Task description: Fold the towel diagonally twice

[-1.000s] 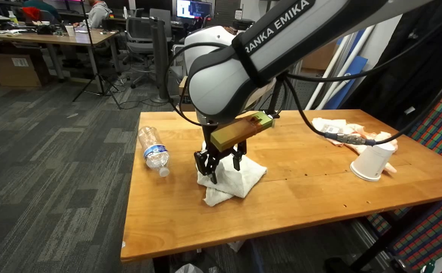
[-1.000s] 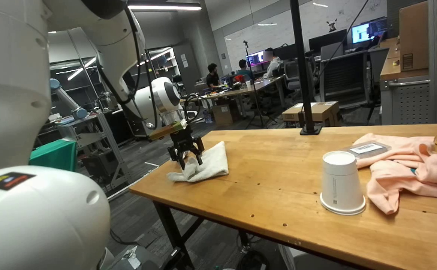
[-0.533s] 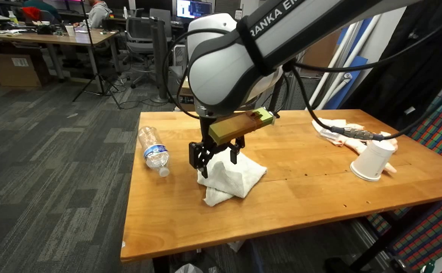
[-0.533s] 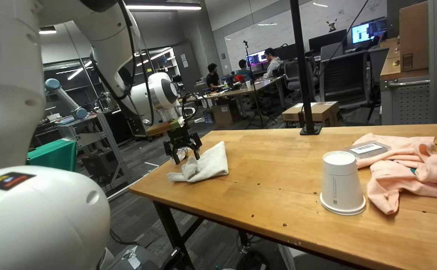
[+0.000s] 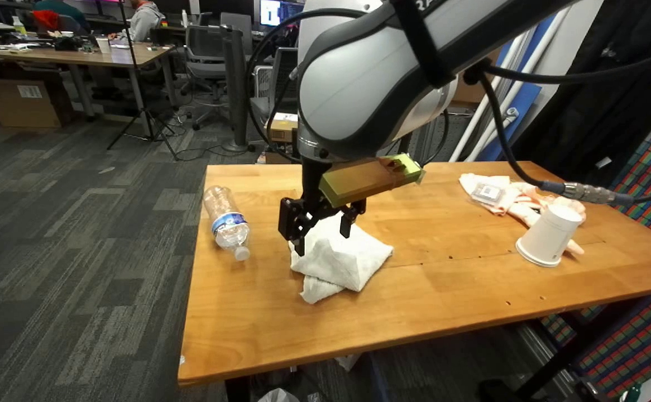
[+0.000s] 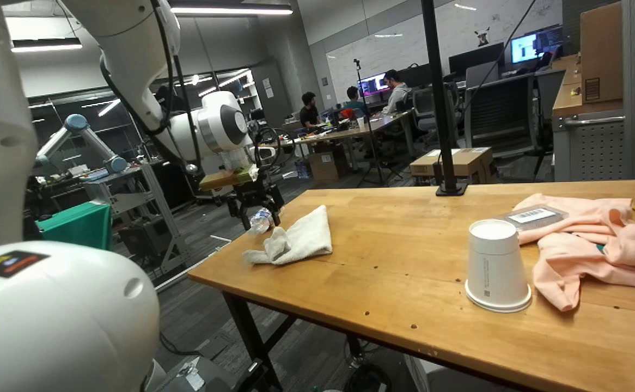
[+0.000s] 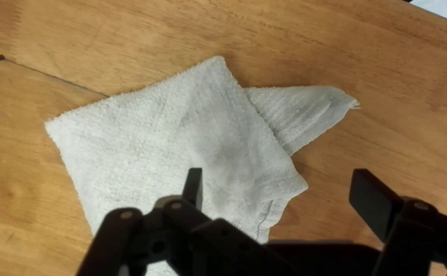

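A white towel [image 5: 353, 259] lies folded on the wooden table, and it also shows in an exterior view [image 6: 309, 239] and the wrist view [image 7: 143, 142]. In the wrist view, a corner flap [image 7: 308, 111] sticks out from under the upper layer. The upper layer is rumpled, with a raised bump. My gripper [image 5: 322, 239] is open and empty above the towel, apart from it; it also shows in an exterior view [image 6: 261, 222]. In the wrist view, the gripper [image 7: 280, 186] has one finger over the towel and the other over bare wood. The fingers hide the towel's lower part there.
A clear plastic bottle [image 5: 228, 220] lies near the table edge beside the towel. An upside-down white cup [image 5: 549, 235], peach cloth [image 6: 600, 256] and a clear labelled package [image 6: 535, 216] are at the other end. A black post [image 6: 441, 103] stands at the table edge.
My open gripper has risen from the towel and shifted toward the bottle side in an exterior view. The towel stays in place with no clear change of shape.
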